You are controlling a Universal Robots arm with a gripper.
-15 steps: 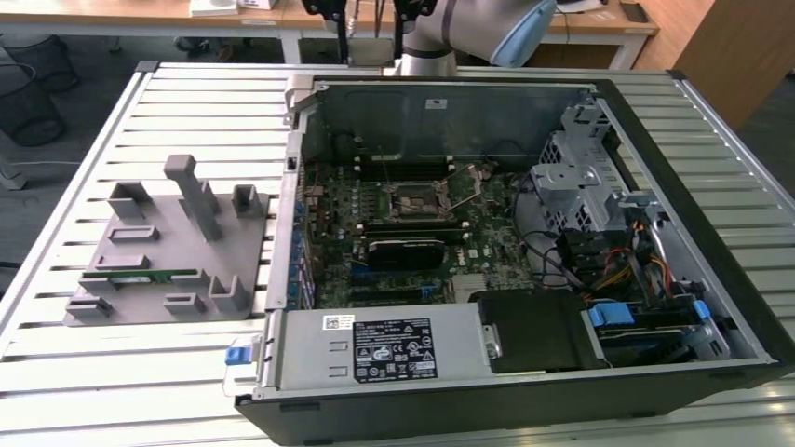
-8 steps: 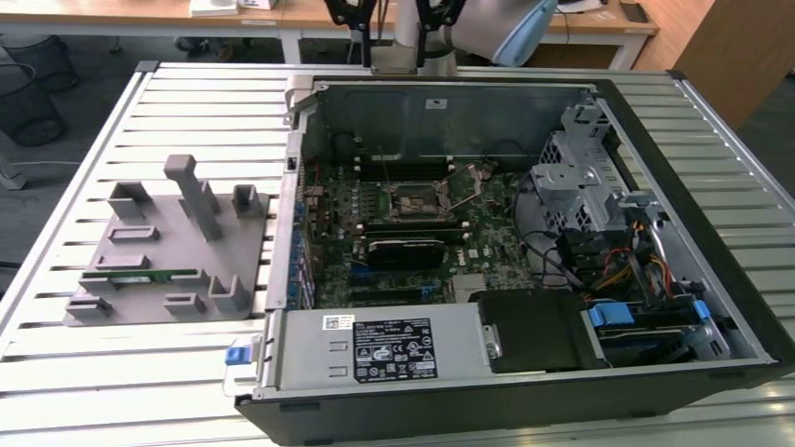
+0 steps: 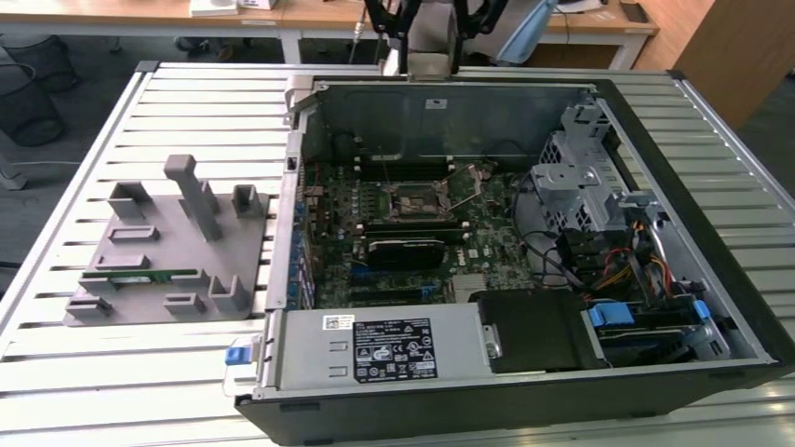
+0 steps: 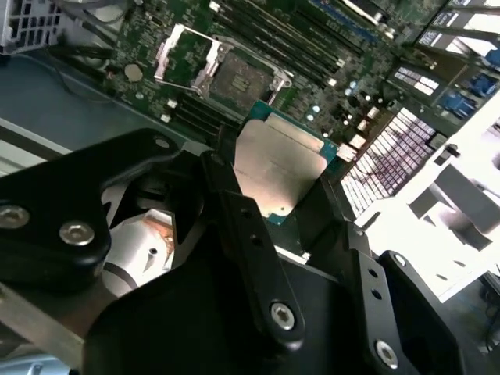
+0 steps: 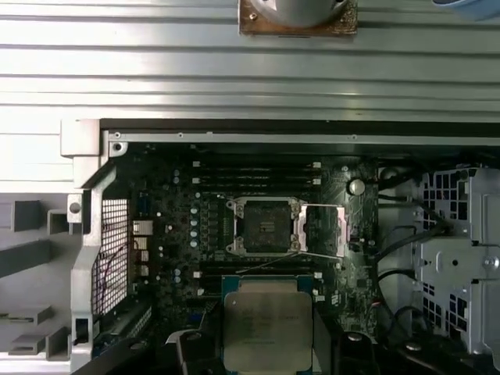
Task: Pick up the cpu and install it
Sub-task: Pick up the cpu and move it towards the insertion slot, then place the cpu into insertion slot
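Pickup looks done, since the pincer (image 4: 273,201) grips the cpu (image 4: 283,160) by its edges above the motherboard (image 5: 180,234), near the open, empty socket (image 5: 264,226), into which it is not yet seated.

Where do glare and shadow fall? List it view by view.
Second wrist view: a soft sheen on the cpu lid, and the fixture is washed out white. First wrist view: bright table, dim motherboard. Exterior view: the case interior lies in shade, the table unevenly lit.
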